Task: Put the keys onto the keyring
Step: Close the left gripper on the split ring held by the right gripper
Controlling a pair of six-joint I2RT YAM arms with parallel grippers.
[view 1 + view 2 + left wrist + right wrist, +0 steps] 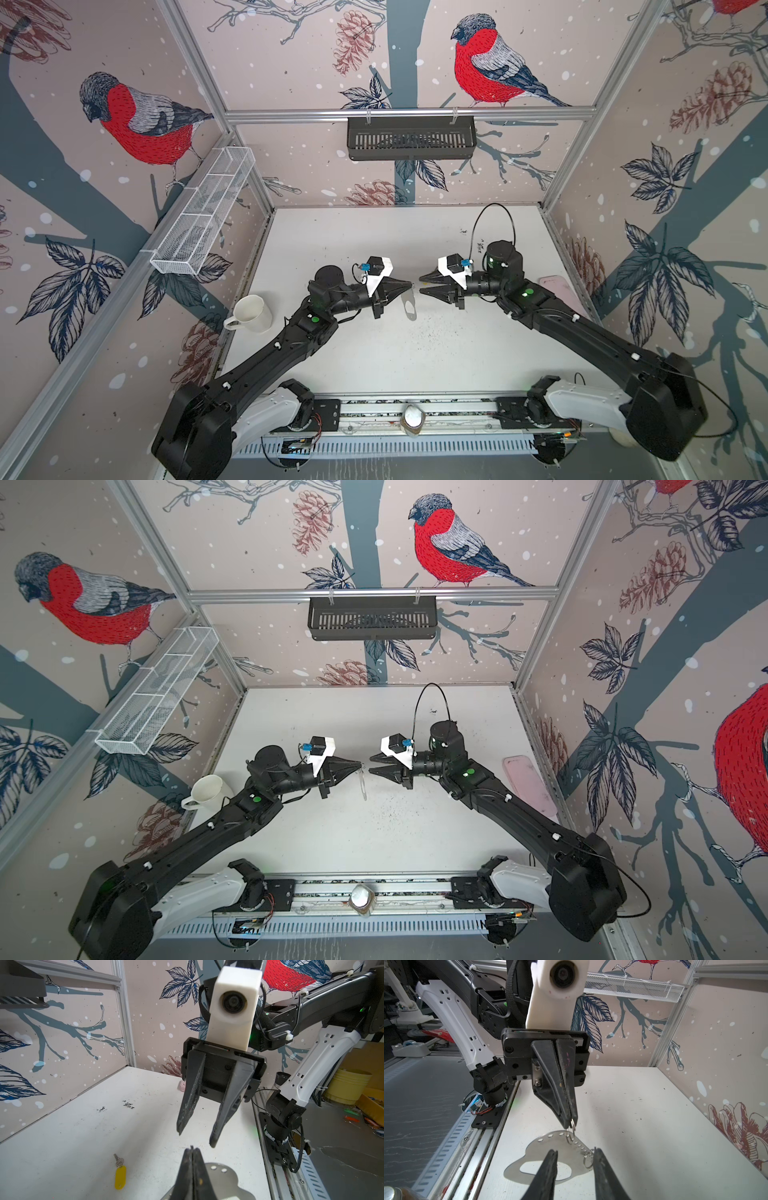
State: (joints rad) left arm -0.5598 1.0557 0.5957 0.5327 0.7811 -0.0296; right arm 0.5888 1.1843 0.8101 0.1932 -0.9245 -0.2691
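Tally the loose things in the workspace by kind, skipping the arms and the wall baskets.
key with yellow tag: 1
keyring plate: 1
white mug: 1
pink flat object: 1
Total: 4

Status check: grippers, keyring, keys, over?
Left gripper shut on a ring of the hanging keyring. Right gripper open, empty. Keys on table, unobstructed.

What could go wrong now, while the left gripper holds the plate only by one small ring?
1. The left gripper is shut on a thin ring alone; the keyring hanging from it may swing or slip out.
2. The right gripper stands open close in front of it and might knock the plate when moving.
3. The keys lie apart on the table, so the held ring is idle for now.
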